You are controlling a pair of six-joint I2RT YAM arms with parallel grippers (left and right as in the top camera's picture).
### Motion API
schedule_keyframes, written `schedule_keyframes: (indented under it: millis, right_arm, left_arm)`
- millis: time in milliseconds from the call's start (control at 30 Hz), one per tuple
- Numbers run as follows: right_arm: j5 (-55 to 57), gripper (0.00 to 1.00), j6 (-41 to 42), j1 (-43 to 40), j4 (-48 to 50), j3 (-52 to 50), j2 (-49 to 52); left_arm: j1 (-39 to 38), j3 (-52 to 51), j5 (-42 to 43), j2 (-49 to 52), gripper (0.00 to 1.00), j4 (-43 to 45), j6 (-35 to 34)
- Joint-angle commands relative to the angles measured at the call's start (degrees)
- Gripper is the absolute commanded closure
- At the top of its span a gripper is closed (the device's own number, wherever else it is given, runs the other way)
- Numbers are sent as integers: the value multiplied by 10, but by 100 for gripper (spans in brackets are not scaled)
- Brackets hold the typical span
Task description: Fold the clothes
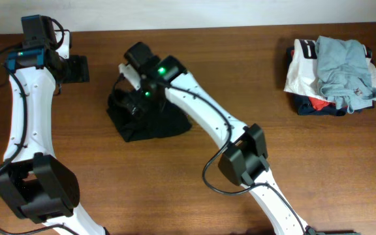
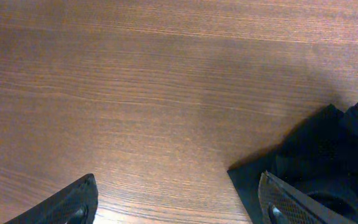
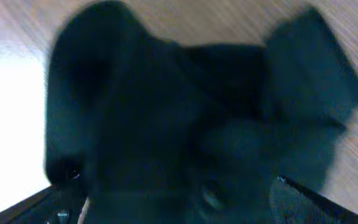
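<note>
The black top [image 1: 156, 124] lies bunched on the table [image 1: 240, 72] toward 9 o'clock of centre, the right gripper [image 1: 134, 99] spread-jawed over its 11 o'clock edge, the left gripper [image 1: 77, 68] released at its 10 o'clock — best pinch one outer layer only, then draw it flat before creasing

Grey-blue garment [image 1: 343, 64] atop white, navy, red clothes heap [image 1: 300, 70], far right corner of wooden counter [image 1: 142, 192].
</note>
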Motion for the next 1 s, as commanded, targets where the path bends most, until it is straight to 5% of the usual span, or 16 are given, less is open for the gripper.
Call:
schedule_keyframes:
  millis: [0, 467, 800, 967]
  right_arm:
    - [35, 1, 33, -3, -35, 17, -24]
    - [84, 0, 213, 27, -142, 17, -24]
    - [159, 27, 375, 59, -54, 0, -7]
    - [152, 34, 393, 65, -26, -26, -7]
  left_arm:
    - [3, 10, 8, -18, 18, 0, -9]
    - [31, 10, -9, -18, 18, 4, -1]
    - [33, 7, 9, -15, 18, 4, -3]
    - [34, 7, 9, -15, 18, 4, -3]
